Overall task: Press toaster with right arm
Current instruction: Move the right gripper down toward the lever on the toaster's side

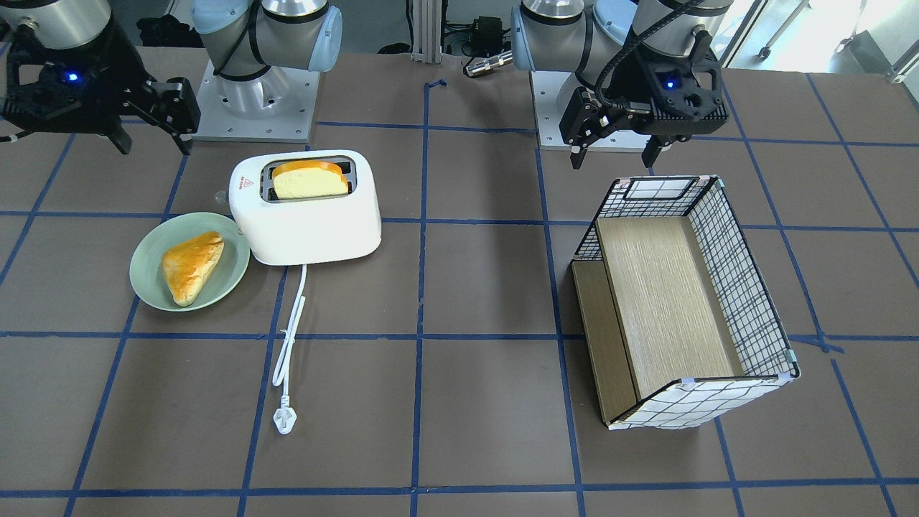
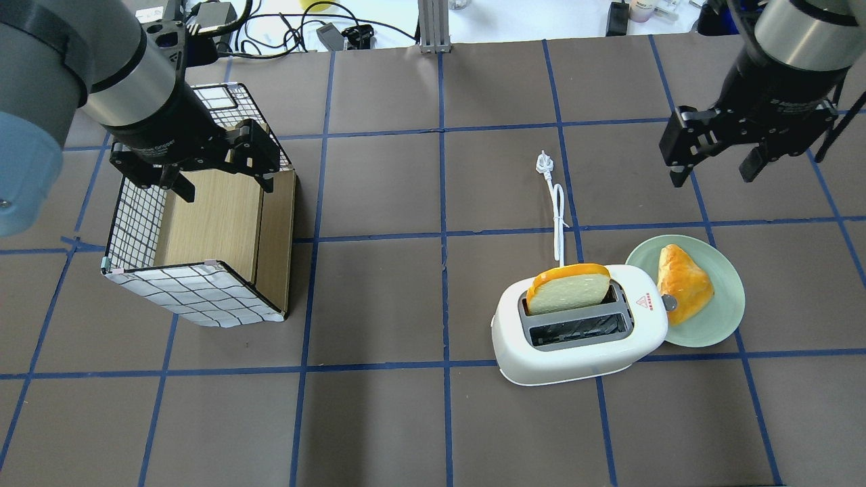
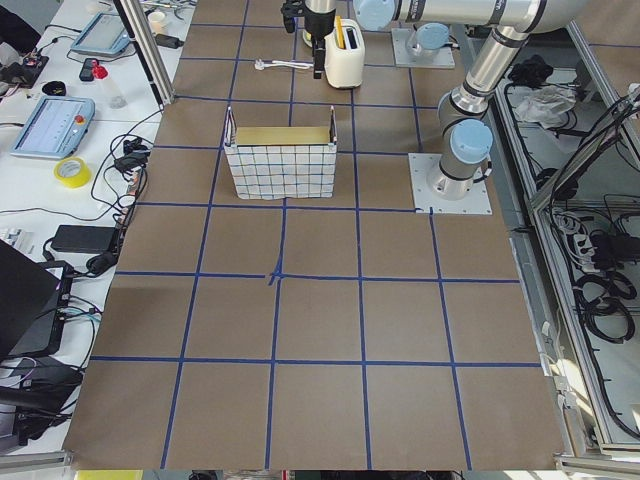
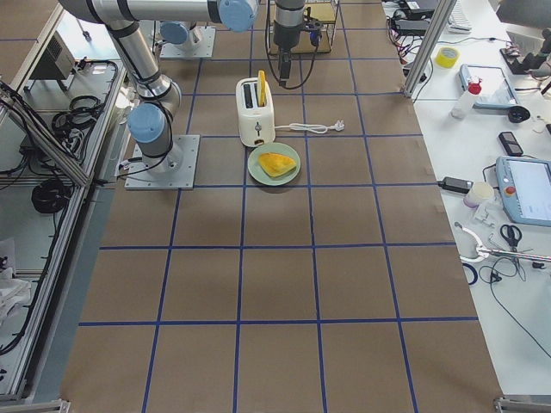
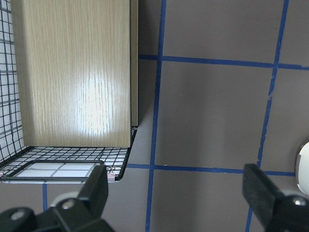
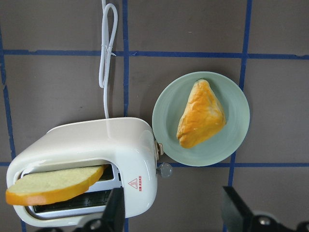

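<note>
Brown table; right gripper spread, off toaster; lever knob sharpest in wrist view.

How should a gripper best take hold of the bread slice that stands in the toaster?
Grip the part of the bread slice that sticks up out of the toaster, coming down from above. It stands on edge, sunk in the toaster, so only its top is free; the jaws would likely close best across its two flat faces.
</note>
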{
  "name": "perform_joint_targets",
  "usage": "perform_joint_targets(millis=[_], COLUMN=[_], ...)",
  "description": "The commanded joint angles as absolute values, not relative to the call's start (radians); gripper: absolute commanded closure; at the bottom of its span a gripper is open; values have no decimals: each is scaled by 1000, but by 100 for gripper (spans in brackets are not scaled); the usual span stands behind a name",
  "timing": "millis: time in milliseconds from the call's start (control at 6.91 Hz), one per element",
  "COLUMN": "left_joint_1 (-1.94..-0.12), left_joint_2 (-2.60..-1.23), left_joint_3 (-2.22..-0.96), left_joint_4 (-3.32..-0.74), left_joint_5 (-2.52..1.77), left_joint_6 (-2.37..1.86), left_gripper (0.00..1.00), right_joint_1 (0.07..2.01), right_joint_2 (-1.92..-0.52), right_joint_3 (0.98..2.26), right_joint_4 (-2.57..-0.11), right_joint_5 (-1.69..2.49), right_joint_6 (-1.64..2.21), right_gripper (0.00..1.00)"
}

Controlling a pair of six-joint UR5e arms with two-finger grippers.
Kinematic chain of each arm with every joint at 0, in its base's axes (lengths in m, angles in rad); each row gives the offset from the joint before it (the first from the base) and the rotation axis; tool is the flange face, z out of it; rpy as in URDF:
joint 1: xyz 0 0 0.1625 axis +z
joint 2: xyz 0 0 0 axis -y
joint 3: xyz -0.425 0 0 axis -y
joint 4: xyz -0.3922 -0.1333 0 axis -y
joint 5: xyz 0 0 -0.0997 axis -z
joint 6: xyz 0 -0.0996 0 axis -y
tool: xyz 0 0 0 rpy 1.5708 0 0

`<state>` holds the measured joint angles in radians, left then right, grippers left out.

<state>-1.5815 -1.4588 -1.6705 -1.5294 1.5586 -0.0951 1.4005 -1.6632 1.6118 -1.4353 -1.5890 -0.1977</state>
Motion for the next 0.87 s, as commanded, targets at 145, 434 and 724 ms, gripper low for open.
perform_joint_targets(millis=[145,434,724], left_joint_1=[-1582,-1582,-1582], left_joint_2=[-1459,-1459,-1459], left_joint_3=[-1671,-1671,-1671], left_joint_4=[-1529,-1529,-1529], left_joint_5=[1559,1559,1559], left_joint_6=[-95,-95,-95], left_gripper=[0,0,0], right_joint_1=[1240,1120,1077], right_joint_2=[-1661,-1661,-1661], right_joint_3=[1656,1744,1839], right_joint_4=[-1404,-1413,-1425], right_joint_5=[-1438,-1348,-1273], right_joint_6=[-355,-535,-621], right_gripper=[100,100,100])
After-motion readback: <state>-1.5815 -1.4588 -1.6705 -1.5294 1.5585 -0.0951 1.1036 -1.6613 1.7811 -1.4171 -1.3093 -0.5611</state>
